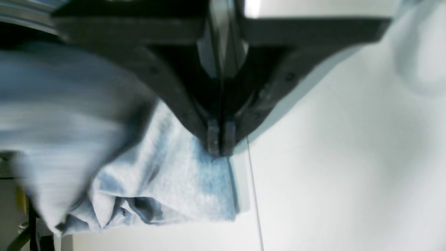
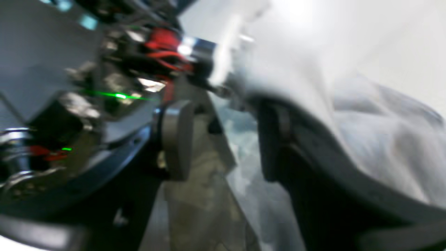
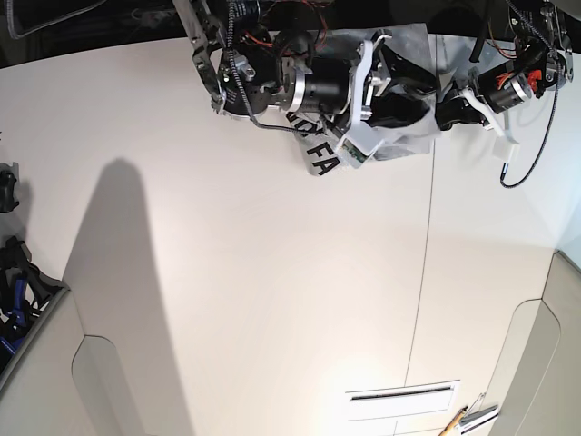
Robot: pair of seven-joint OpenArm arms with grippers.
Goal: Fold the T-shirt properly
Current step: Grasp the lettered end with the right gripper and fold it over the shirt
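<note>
The heather-grey T-shirt [image 3: 404,141] hangs bunched between my two arms at the far edge of the white table [image 3: 272,272], with black letters on its lower left part. My left gripper [image 1: 221,148] is shut on a folded edge of the T-shirt [image 1: 181,181], which droops below the fingertips. In the base view the left gripper [image 3: 447,113] sits at the cloth's right side. My right gripper [image 2: 226,139] is open, its fingers [image 2: 177,139] well apart. The T-shirt [image 2: 376,132] drapes over the outside of one finger, and more of it shows behind the gap. From the base view the right gripper [image 3: 408,91] is at the top of the bunch.
A thin seam [image 3: 425,272] runs down the table. A black cable [image 3: 531,159] loops from the arm at the right. A slotted white plate [image 3: 401,396] and small tools [image 3: 467,420] lie at the near right. Dark gear [image 3: 14,291] sits at the left edge.
</note>
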